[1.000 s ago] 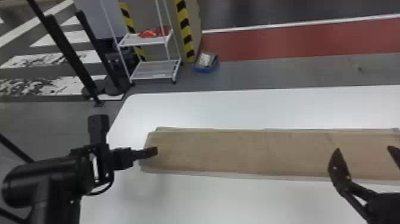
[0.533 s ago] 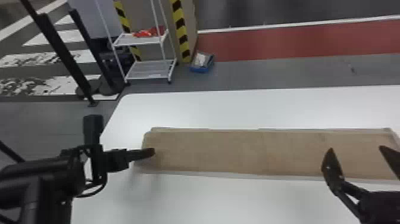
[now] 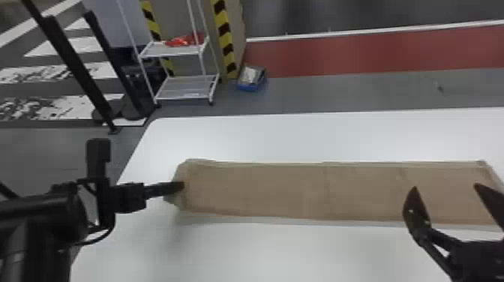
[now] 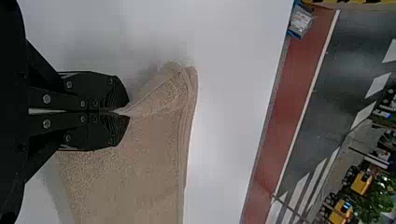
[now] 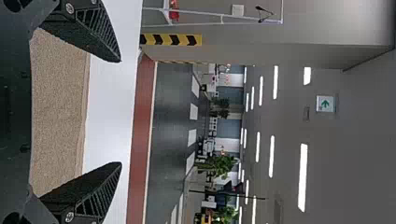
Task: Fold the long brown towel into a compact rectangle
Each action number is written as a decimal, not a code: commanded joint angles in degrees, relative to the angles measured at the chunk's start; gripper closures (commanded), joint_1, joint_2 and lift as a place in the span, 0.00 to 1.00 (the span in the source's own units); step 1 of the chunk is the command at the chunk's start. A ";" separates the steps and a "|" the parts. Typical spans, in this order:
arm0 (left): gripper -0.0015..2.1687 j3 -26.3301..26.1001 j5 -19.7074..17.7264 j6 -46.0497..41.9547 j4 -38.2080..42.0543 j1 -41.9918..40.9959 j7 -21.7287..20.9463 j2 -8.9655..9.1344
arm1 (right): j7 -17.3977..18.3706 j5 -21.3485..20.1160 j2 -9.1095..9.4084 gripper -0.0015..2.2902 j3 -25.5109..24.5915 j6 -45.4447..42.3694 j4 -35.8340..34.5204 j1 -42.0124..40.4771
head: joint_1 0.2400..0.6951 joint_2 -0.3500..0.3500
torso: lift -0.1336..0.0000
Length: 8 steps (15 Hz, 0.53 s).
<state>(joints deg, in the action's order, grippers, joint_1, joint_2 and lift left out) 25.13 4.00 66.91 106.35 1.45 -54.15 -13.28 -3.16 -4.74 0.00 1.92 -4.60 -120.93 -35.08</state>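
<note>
On the table [image 3: 300, 255], towel [image 3: 262, 191] pinched by left tool [image 4: 128, 112], right tool [image 5: 120, 112] wide; lower layers may be missed through shallow grip.

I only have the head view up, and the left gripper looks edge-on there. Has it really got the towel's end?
Observer: Yes. In the left wrist view, the left gripper has its jaws shut on a pinch of the towel.

Operator: Is the cloth flat around that pinch?

Observer: No, a crease runs from the jaw tips toward the far corner of that end.

Operator: Anything caught on the other side?

Observer: No. In the right wrist view, the right gripper has its jaws wide apart, with nothing pinched between them.
</note>
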 commanded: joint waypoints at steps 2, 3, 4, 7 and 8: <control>0.99 3.79 1.09 0.03 -0.88 2.51 -3.77 -3.07 | 0.00 0.00 0.05 0.04 -0.08 0.00 0.17 0.02 | 1.00 0.81 | 0.06; 0.99 5.37 1.09 0.03 -1.41 3.21 -4.12 -4.12 | 0.00 0.00 0.05 0.04 -0.08 0.00 0.17 0.02 | 1.00 0.83 | 0.06; 0.99 6.34 1.01 0.03 -2.29 3.91 -4.48 -5.70 | 0.00 0.00 0.05 0.04 -0.08 0.00 0.17 0.02 | 1.00 0.85 | 0.06; 0.99 8.45 0.65 4.07 -2.73 5.50 -5.53 -7.64 | 0.00 0.00 0.05 0.04 -0.17 -0.36 0.26 0.02 | 1.00 0.94 | 0.06; 0.99 8.71 -0.14 10.57 -0.53 5.50 -5.79 -7.64 | 0.00 0.00 0.05 0.04 -0.25 -0.36 0.35 0.02 | 1.00 0.95 | 0.06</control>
<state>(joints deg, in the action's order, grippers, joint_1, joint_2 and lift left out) 33.33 4.63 70.67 103.89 6.75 -59.78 -20.64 -3.16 -4.74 0.00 1.74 -4.88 -120.66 -35.07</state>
